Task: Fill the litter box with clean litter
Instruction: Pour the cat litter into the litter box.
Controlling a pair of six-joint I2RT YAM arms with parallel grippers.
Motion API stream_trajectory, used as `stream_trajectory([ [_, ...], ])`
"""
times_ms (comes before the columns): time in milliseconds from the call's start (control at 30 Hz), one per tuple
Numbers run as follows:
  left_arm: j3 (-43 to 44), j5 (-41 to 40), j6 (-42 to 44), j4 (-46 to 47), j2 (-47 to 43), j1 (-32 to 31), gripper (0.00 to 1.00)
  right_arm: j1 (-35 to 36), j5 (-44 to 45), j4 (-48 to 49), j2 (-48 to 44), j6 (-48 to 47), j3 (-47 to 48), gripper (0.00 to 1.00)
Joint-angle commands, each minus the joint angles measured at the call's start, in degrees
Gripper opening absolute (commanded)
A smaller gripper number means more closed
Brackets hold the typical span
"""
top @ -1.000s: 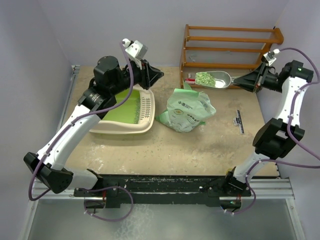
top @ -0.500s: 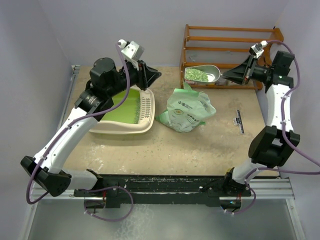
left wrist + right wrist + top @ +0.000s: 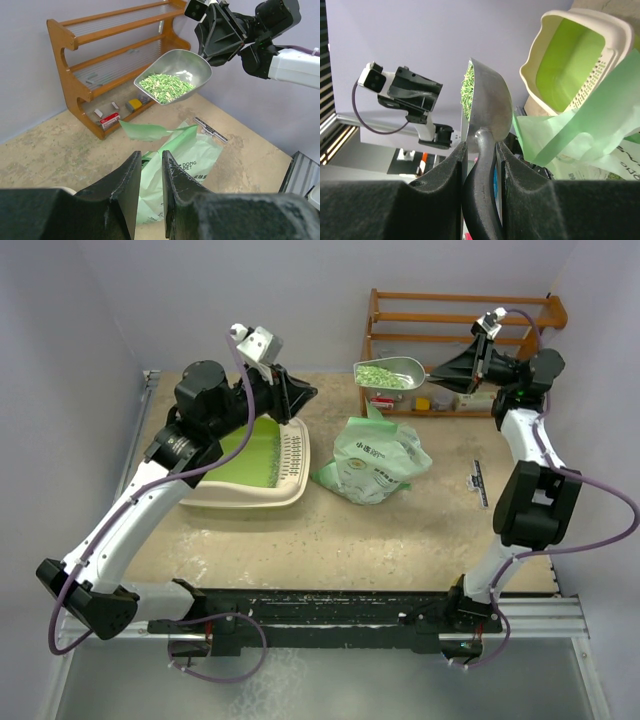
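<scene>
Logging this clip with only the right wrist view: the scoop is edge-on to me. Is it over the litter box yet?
Observer: No. From the top, the scoop hangs in front of the wooden rack, beyond the bag, right of the litter box.
Operator: How full is it?
Observer: The left wrist view shows a low heap of litter in the front of the bowl, bare metal toward the handle.
</scene>
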Motion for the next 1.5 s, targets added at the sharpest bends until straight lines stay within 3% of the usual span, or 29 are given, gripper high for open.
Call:
stream_trajectory([
  [0,0.1,-1.6,-0.8,1.6,-2.0,0.3,0.2,2.2,-0.8,9.4,-1.8,5.6,3.9,0.0],
  [900,2.6,-1.9,0.7,1.7,-0.6,0.3,0.2,14.0,-0.8,-7.1,7.1,-8.7,15.6,0.0],
  [1467,1.6,-3.2,1.0,0.7,-1.4,0.3,0.2,22.6,-0.8,-26.1,12.3,-22.4,26.0,0.0],
])
